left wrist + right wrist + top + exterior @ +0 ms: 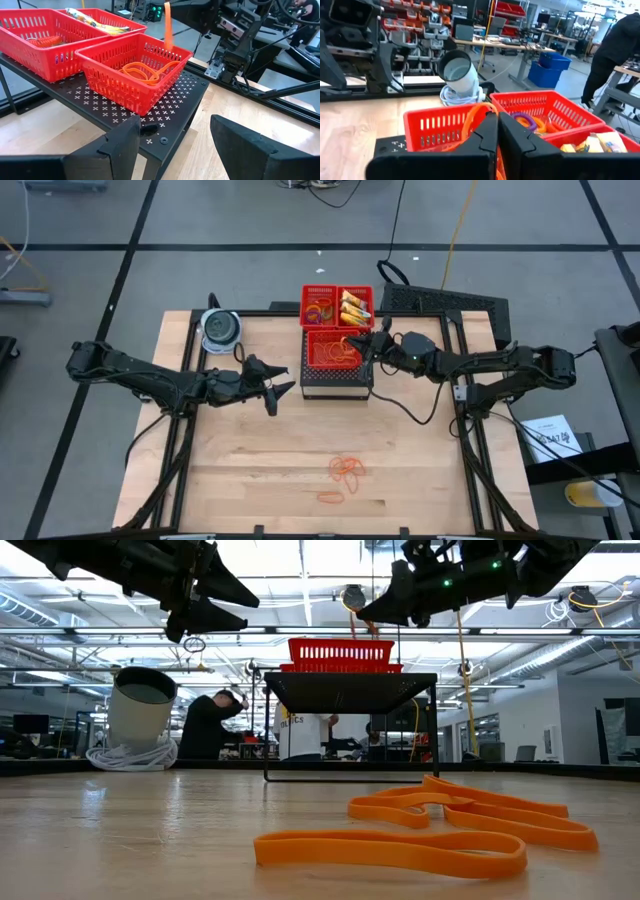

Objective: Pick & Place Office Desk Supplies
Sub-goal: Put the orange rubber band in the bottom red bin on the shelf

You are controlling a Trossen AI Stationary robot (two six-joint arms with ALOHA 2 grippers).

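My right gripper (373, 346) hovers over the near red basket (322, 363) and is shut on an orange rubber band (168, 25). That basket holds more orange bands (145, 71). Two red baskets behind it hold coloured rings (319, 309) and yellow packets (352, 308). All three baskets stand on a black perforated stand (337, 385). Several orange rubber bands (347, 469) lie flat on the table toward its near edge, one more (330, 498) nearer still. My left gripper (278, 387) is open, in the air left of the stand, touching nothing. My right gripper pinches the orange rubber band between its two shut fingers, on the band's upper part (479, 111). The band hangs straight down below the fingers (168, 30) toward the near basket. Whether its lower end touches the bands inside, I cannot tell.
A round blue-grey container (220, 330) stands on a coil of white cord at the table's far left. The stand raises the baskets above the wooden table (250, 470). People are in the room beyond the table (215, 725).
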